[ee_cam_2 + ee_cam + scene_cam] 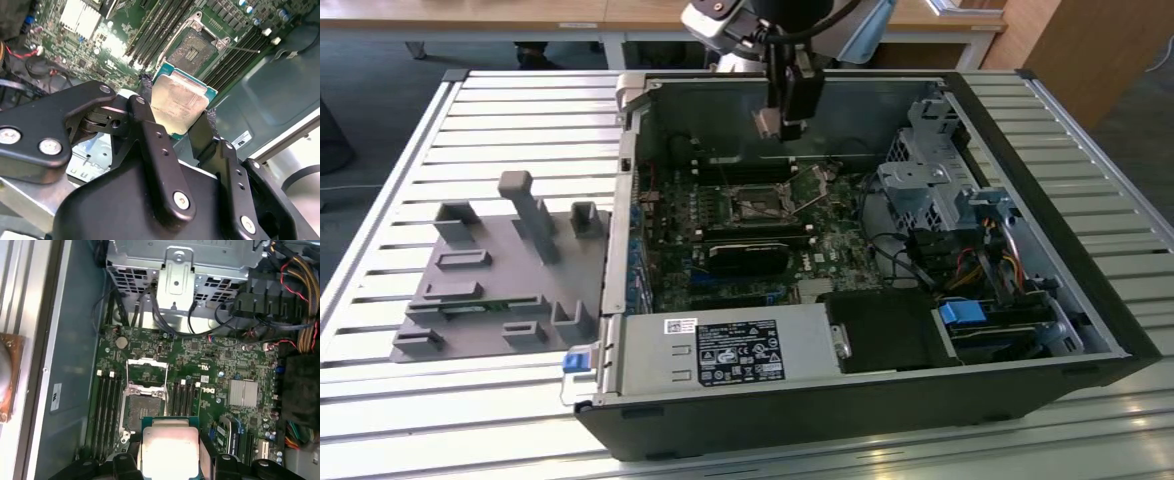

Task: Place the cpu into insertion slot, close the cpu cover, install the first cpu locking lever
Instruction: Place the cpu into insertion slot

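Gripper point(175, 105) fingers pinch the chip point(185, 95) by its edges, in the air over the board point(225, 365). Beyond, near the board's middle, the socket point(192, 50) lies bare and its cover point(146, 371) stands raised. By my judgement, only the pick is finished so far.

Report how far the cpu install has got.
Done: the gripper holds the cpu between its fingers, above the motherboard. In hand: the cpu hangs over the open case, near the insertion slot, not in it. Left: the slot is empty, the cpu cover stands open, and the locking lever is not yet latched.
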Robot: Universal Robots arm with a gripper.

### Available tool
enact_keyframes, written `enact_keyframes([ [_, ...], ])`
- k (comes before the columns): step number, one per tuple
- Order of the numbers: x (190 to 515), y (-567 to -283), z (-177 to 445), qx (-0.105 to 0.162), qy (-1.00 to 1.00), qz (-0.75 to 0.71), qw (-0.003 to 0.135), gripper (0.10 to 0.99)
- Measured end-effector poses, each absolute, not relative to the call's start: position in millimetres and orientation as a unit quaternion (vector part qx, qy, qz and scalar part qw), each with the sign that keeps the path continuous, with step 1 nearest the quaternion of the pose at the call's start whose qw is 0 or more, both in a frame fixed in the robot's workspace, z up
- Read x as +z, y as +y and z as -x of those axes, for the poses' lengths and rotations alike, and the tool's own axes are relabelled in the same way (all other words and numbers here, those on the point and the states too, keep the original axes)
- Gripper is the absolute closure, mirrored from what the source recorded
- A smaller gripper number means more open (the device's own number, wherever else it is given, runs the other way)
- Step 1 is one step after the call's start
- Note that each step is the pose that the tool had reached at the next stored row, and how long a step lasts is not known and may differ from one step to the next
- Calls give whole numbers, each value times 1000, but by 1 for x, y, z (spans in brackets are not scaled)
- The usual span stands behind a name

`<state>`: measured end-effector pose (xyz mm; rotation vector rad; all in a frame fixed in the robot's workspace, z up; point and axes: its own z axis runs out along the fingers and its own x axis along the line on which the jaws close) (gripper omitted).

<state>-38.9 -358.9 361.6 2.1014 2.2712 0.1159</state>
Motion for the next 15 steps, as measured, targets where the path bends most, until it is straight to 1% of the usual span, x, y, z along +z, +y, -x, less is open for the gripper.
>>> enact_keyframes([
  [6, 358, -359, 39, 37, 715, -698, 23, 549],
  [15, 342, -356, 39, 35, 713, -700, 25, 549],
])
